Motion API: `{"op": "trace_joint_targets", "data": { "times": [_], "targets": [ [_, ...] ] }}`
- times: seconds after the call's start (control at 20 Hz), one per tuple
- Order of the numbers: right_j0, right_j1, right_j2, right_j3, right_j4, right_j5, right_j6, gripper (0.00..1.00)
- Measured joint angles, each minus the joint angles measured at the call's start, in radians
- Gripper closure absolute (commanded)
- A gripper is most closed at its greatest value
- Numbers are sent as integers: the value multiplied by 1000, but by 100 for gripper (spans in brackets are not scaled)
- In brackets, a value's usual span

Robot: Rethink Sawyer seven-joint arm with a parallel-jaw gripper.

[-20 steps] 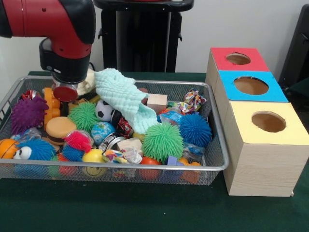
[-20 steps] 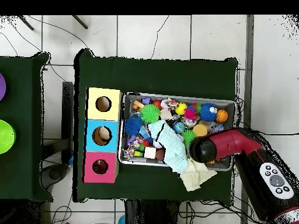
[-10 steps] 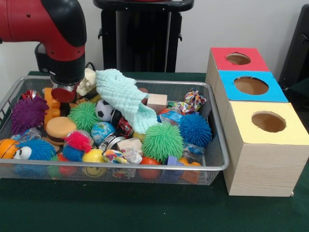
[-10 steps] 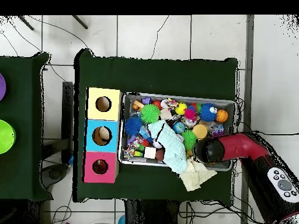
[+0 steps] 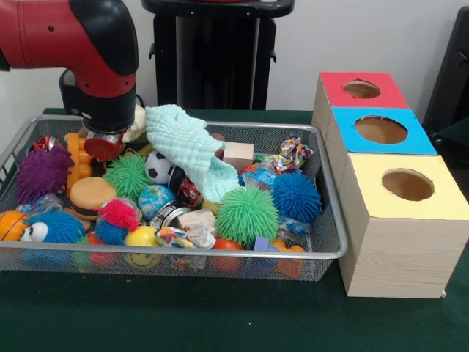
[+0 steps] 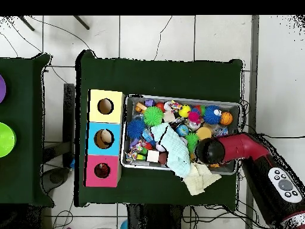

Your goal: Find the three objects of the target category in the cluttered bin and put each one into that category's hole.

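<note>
The silver wire-mesh bin (image 5: pixel 220 254) sits on the green table, packed with toys; it also shows in the overhead view (image 6: pixel 179 99). No striped tiger or tan bear plush shows in either view. My gripper (image 5: pixel 102 149) hangs under the red and black arm, low over the bin's back left corner, beside an orange block toy (image 5: pixel 75 158). In the overhead view the arm's head (image 6: pixel 211 151) hides it. The red-panelled hole (image 5: pixel 361 89) tops the farthest box on the right, and shows in the overhead view (image 6: pixel 102 170) too.
A pale green cloth (image 5: pixel 187 147) drapes over the bin's middle. Green (image 5: pixel 247 214), blue (image 5: pixel 295 196) and purple (image 5: pixel 42 173) spiky balls lie around it. A cream cloth (image 6: pixel 199 178) hangs over the rim. The blue hole (image 5: pixel 381 130) and the yellow hole (image 5: pixel 407 184) lie nearer.
The arm's end drew slightly toward the bin's corner, then came back and a little lower. The toys have not moved.
</note>
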Motion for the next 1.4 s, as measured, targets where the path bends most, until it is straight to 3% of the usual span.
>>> {"op": "trace_joint_targets", "data": {
  "times": [0.85,1.4],
  "targets": [
    [10,-7,-3,0,-2,0,0,100],
    [14,-127,-2,3,106,117,0,100]
  ]
}}
